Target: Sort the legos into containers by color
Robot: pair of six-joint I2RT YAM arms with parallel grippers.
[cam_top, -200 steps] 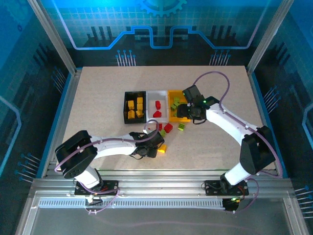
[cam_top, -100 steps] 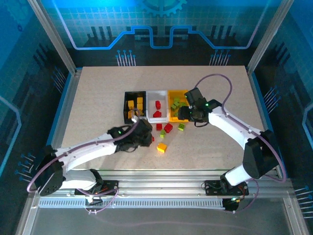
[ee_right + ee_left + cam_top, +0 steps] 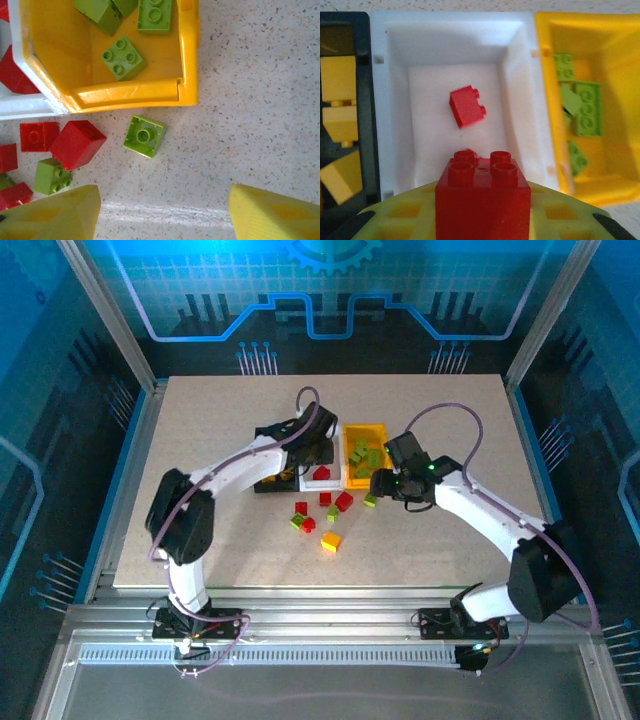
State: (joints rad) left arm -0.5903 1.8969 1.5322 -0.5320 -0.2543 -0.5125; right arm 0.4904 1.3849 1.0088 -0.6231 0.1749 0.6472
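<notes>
The table (image 3: 200, 440) is a pale speckled slab, and both arms lean in over its middle. The left arm (image 3: 235, 465) stretches from its base at 7 o'clock up toward 12. The right arm (image 3: 480, 510) bends in from 5 o'clock.

Three bins stand side by side just past the centre. The black bin (image 3: 366, 125) is on the 9 o'clock side with yellow bricks (image 3: 337, 77) inside. The white bin (image 3: 520, 75) is in the middle. The yellow-orange bin (image 3: 190, 50) is on the 3 o'clock side and holds light green bricks (image 3: 587, 107).

The left gripper (image 3: 320, 455) hangs over the white bin, its fingers pinching a red brick (image 3: 482, 197), studs up, above the bin's 6 o'clock wall. Another red brick (image 3: 467, 106) lies tilted on that bin's floor.

The right gripper (image 3: 162, 215) sits low over the table, just to 6 o'clock of the yellow-orange bin. Its fingers (image 3: 50, 215) are spread wide with nothing between them. A green brick (image 3: 144, 136) lies flat on the table ahead of it, near the bin's outer wall but not touching it.

Off to that brick's 9 o'clock is a small scatter of loose red bricks (image 3: 77, 144) with a small green cube (image 3: 51, 176) among them. Further toward 6 o'clock a lone yellow brick (image 3: 330, 541) sits by itself.
</notes>
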